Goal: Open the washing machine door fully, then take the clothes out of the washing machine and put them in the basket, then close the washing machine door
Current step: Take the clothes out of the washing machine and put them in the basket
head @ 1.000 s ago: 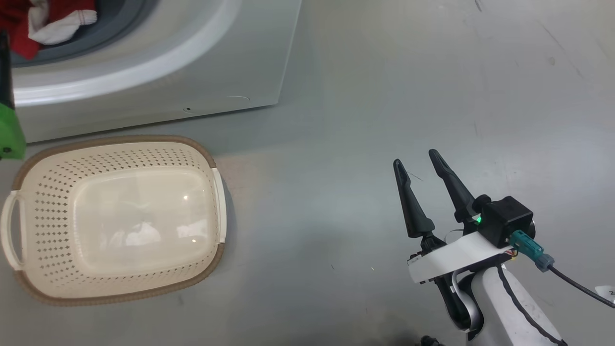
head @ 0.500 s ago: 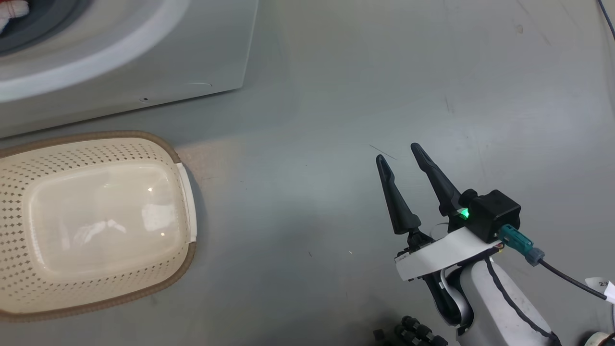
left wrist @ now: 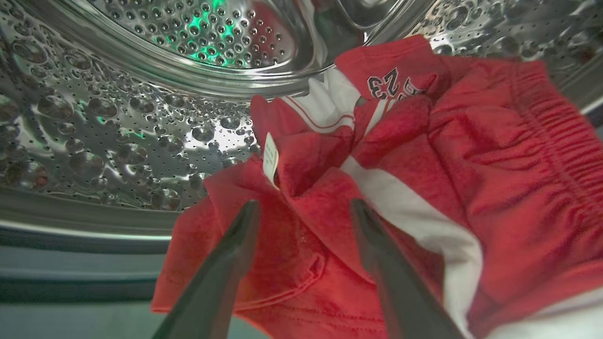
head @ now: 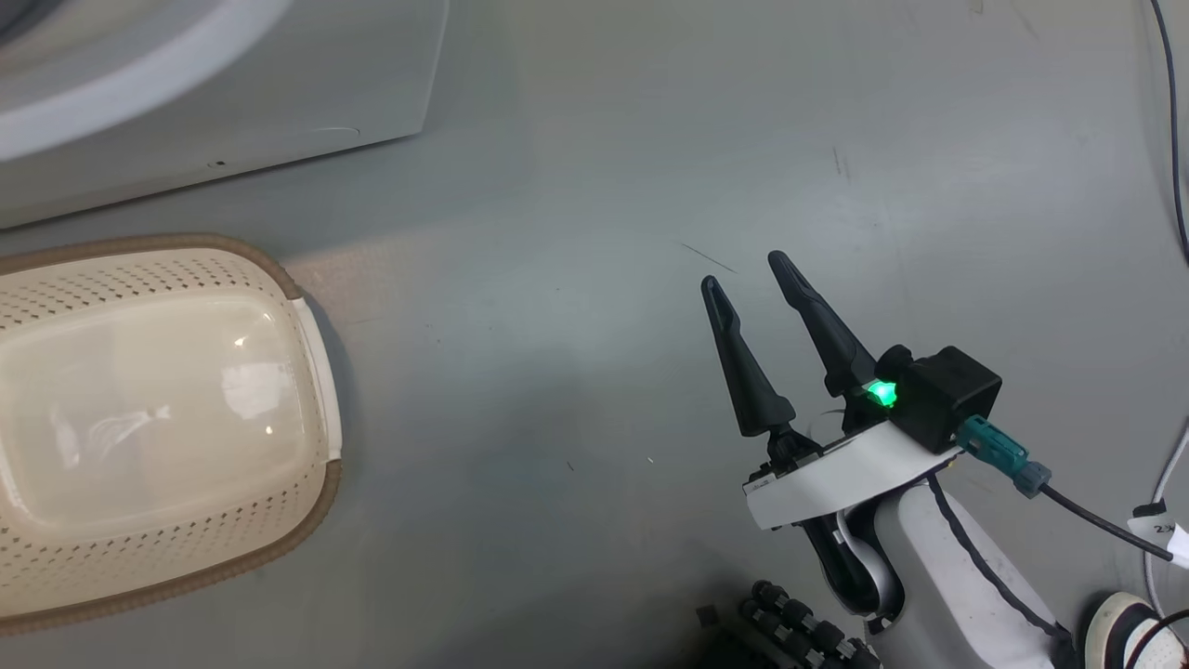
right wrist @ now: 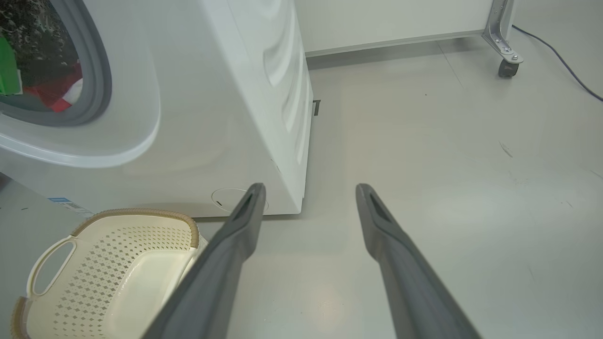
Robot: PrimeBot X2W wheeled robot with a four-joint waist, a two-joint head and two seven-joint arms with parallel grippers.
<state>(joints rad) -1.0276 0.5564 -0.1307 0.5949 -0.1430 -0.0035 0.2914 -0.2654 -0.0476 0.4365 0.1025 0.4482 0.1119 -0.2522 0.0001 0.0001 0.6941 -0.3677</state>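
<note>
Here, clothes (left wrist: 494,155) lie before parted left jaws.

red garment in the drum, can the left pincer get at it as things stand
Probably yes: the left pincer is open at the drum, its fingers pointed straight at the red garment close ahead, with nothing between them.

I seem to be working in a robotics lab or test room, not a home laundry. The washing machine (right wrist: 235,117) stands by itself on a bare, smooth grey floor (head: 576,307) marked with scuffs. A loose cable (right wrist: 565,63) trails across that floor, a metal frame leg on a caster (right wrist: 506,68) stands by the plain pale wall (right wrist: 386,19), and a cream basket (right wrist: 118,263) sits directly on the floor.
</note>
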